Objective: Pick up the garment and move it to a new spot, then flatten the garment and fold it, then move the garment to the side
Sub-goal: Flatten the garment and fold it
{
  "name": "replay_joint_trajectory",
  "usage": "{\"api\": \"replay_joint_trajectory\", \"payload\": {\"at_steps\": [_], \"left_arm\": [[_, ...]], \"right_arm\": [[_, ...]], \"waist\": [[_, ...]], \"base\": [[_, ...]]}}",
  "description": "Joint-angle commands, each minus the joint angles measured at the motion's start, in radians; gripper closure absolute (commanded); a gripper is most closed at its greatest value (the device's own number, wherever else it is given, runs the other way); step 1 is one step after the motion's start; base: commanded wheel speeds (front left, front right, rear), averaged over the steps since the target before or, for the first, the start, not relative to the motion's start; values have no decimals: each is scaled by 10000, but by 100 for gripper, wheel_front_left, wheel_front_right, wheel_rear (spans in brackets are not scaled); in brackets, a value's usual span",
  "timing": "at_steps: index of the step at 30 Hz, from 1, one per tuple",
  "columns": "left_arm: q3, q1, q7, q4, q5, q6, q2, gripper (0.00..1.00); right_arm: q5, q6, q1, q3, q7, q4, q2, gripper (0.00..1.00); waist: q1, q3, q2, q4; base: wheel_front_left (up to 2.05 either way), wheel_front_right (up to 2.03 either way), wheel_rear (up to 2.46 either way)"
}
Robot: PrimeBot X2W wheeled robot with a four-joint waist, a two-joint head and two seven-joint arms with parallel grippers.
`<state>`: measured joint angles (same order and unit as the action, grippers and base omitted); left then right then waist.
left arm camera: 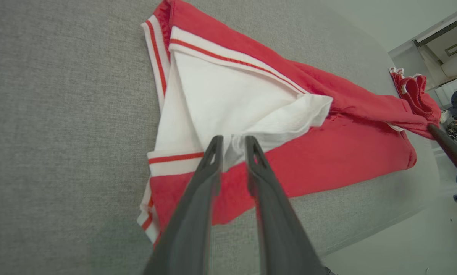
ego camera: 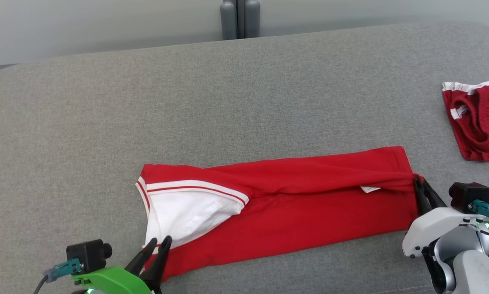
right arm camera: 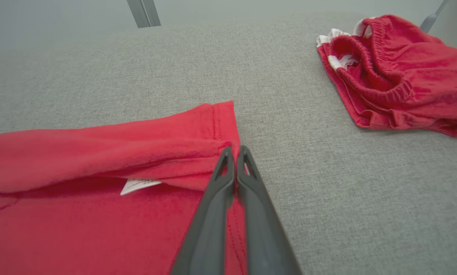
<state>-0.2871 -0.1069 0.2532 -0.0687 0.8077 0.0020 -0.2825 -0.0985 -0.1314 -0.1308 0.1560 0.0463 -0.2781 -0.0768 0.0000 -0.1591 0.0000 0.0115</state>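
A red garment [ego camera: 301,204] with a white sleeve [ego camera: 187,212] and red-and-white striped trim lies folded lengthwise on the grey padded table [ego camera: 244,102]. At its left end my left gripper [ego camera: 159,241] hovers over the sleeve's lower edge. Its fingers stand slightly apart, so it is open, and white cloth [left arm camera: 232,149] shows between the tips. At the garment's right end my right gripper [ego camera: 417,180] is shut on the hem of the folded upper layer [right arm camera: 213,141]. A small white label [right arm camera: 138,185] peeks out from under that fold.
A second red garment with white trim and an elastic waistband [ego camera: 479,122] lies bunched at the table's right edge. Grey posts [ego camera: 240,18] stand behind the far edge. Bare grey surface stretches behind and to the left of the folded garment.
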Motion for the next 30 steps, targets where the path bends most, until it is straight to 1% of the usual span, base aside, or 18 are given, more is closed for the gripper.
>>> {"api": "replay_joint_trajectory", "payload": {"at_steps": [1, 3, 8, 13, 16, 21, 25, 30], "left_arm": [[120, -222, -152, 67, 111, 77, 76, 0], [316, -322, -439, 134, 164, 168, 142, 0], [858, -502, -1417, -10, 204, 401, 519, 0], [780, -98, -2340, -38, -554, 603, 735, 0], [614, 222, -2786, 52, -1141, 709, 788, 0], [362, 719, -3332, 332, -1843, 906, 933, 0], [163, 1014, -3504, 639, -2063, 918, 1058, 0], [99, 1178, -3657, 909, -2183, 998, 1151, 0]], "right_arm": [[39, 17, 155, 63, -92, -33, 9, 0], [-3, 17, 249, 122, -176, -30, 47, 0], [-58, 17, 478, 472, -398, 109, 112, 0], [-142, 17, 427, 687, -398, 164, 149, 0], [-183, 17, 155, 597, -209, 153, 138, 0], [-243, 17, -301, 180, 656, -534, -190, 0], [-182, 17, -542, 147, 1321, -1341, -489, 0], [-160, 17, -676, 227, 1541, -2107, -672, 0]], "waist": [[0, 21, 0, 23], [0, 39, 0, 42], [0, 119, 0, 29], [0, 239, 0, -71], [0, 311, 0, -133], [0, 405, 0, -320], [0, 434, 0, -576], [0, 470, 0, -849]], "base": [[0, 0, 0], [0, 0, 0], [0, 0, 0], [0, 0, 0], [0, 0, 0], [0, 0, 0], [0, 0, 0], [0, 0, 0]]}}
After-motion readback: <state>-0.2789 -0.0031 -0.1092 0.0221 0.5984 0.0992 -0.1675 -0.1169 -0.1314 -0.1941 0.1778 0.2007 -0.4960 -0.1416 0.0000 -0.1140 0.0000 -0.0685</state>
